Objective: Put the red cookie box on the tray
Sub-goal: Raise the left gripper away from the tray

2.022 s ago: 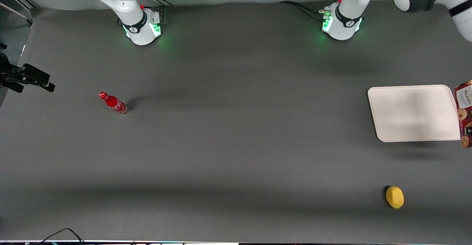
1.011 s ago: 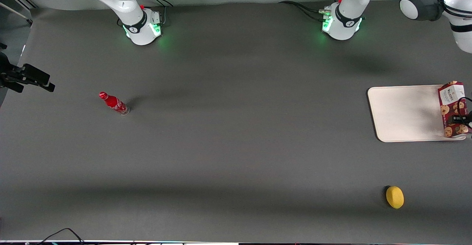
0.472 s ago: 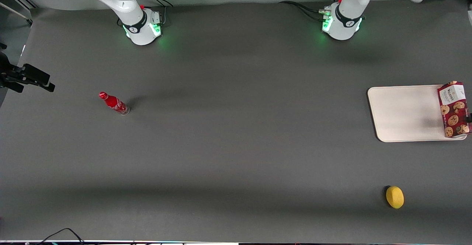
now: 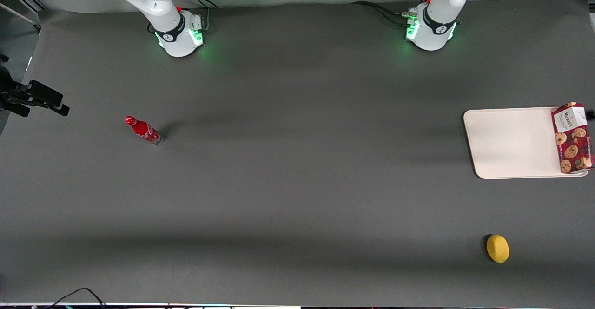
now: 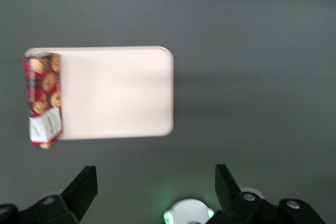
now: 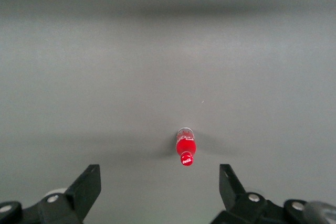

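Observation:
The red cookie box [image 4: 571,138] lies flat on the cream-white tray [image 4: 511,142], along the tray's edge at the working arm's end of the table, its white label end pointing away from the front camera. The left wrist view shows the box [image 5: 43,98] on the tray [image 5: 115,93] from high above. My left gripper [image 5: 155,182] is open and empty, raised well above the table and clear of the box. The gripper is out of the front view.
A yellow lemon [image 4: 497,248] lies nearer the front camera than the tray. A small red bottle [image 4: 143,130] stands toward the parked arm's end of the table. The working arm's base [image 4: 431,30] stands farther from the camera than the tray.
My left gripper carried the box over the tray's edge, set it down, let go, and rose out of the front view. The box now rests on the tray.

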Controlling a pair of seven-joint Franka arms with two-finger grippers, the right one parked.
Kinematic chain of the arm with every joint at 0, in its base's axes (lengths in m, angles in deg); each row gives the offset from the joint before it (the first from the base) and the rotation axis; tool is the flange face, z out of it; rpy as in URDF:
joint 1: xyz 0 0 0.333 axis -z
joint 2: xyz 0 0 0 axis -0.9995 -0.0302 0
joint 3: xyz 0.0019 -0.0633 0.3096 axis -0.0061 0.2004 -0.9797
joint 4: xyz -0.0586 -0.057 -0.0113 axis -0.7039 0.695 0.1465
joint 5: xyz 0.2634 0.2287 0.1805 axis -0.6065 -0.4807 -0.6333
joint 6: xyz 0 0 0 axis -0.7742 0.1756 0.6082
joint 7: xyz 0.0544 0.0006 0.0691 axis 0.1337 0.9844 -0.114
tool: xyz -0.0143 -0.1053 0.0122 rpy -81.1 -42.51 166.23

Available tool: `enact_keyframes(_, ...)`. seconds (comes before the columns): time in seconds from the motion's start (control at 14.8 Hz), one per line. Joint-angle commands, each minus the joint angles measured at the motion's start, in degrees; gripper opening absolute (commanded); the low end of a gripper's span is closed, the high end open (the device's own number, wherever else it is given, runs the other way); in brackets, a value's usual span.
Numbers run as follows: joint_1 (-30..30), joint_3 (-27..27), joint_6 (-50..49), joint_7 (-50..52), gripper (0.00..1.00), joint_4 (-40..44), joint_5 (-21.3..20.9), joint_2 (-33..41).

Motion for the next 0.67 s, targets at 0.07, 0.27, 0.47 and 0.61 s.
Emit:
enact_keyframes(0.07, 0.1, 20.4, -0.1, 18.0, 1.00, -13.7, -8.8, 14.9)
enact_keyframes(0.27, 0.0, 23.1, 8.3, 19.3, 1.00, -29.1, -8.8, 24.9)
enact_keyframes(0.47, -0.4, 22.7, 8.1, 18.0, 1.00, -26.3, -8.8, 23.8)
enact_keyframes(0.61, -2.5, 23.3, 8.0, 16.5, 1.00, -24.8, -8.8, 22.5)
